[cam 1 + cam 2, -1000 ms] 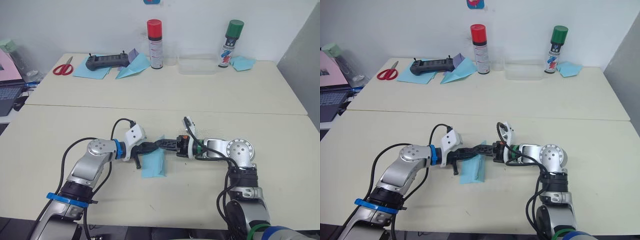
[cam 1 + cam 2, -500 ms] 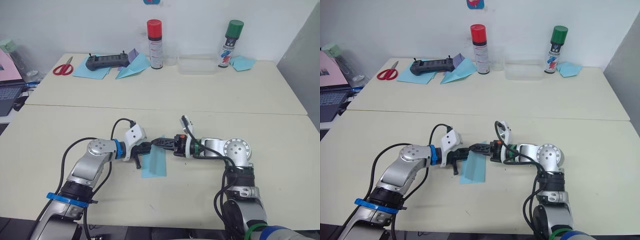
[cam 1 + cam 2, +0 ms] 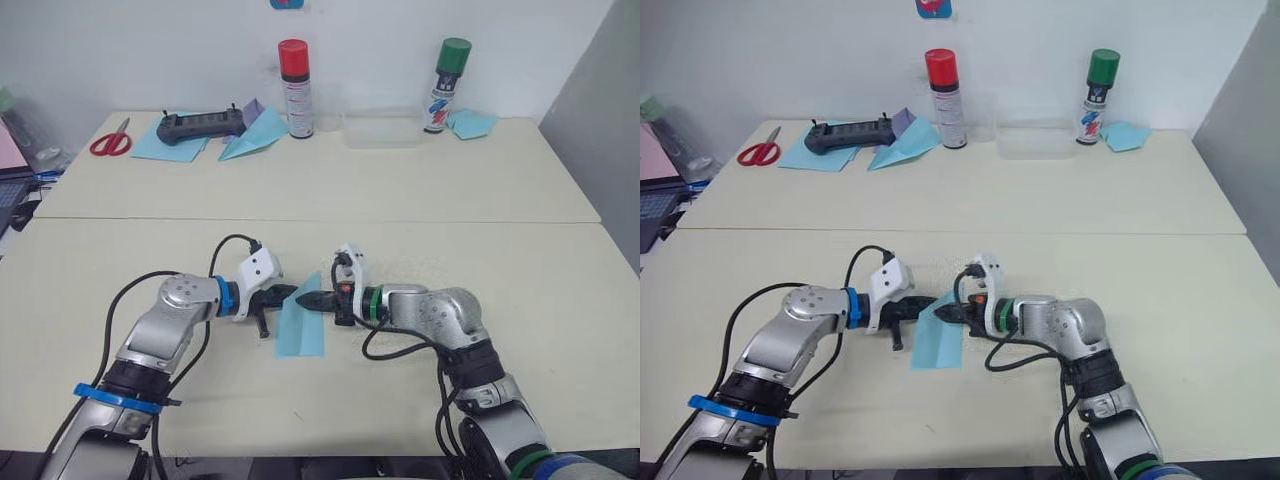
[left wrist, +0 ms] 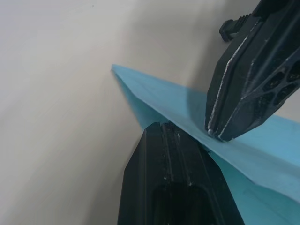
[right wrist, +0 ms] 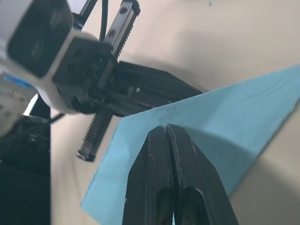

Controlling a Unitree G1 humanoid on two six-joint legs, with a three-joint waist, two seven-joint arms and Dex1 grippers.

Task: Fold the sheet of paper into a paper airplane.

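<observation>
Currently the sheet of paper (image 3: pixel 302 325) lies partly folded on the near table (image 3: pixel 560 330), between the two arms, its upper corner lifted where both grippers meet. Left gripper (image 3: pixel 283 295) reaches in from the left side; in the left wrist view its fingers (image 4: pixel 174 176) appear pressed together with the raised blue edge running across the tip, so it looks clamped on the paper, though the contact itself is partly hidden. Right gripper (image 3: pixel 309 300) comes in from the opposite side; the right wrist view shows its fingers (image 5: pixel 168 183) tight together, no gap, tip resting on or over the blue flap. Whether paper is actually pinched between them cannot be told. Judgement: step in hand is forming or pressing a crease near the top corner. To do it well, one gripper should anchor the layer flat while the other draws the flap over so the edges line up before pressing down along the fold; thin paper will buckle or slide if both pull at once. Far table holds red can (image 3: pixel 294 74), green can (image 3: pixel 441 71), scissors (image 3: pixel 109 140), untouched
</observation>
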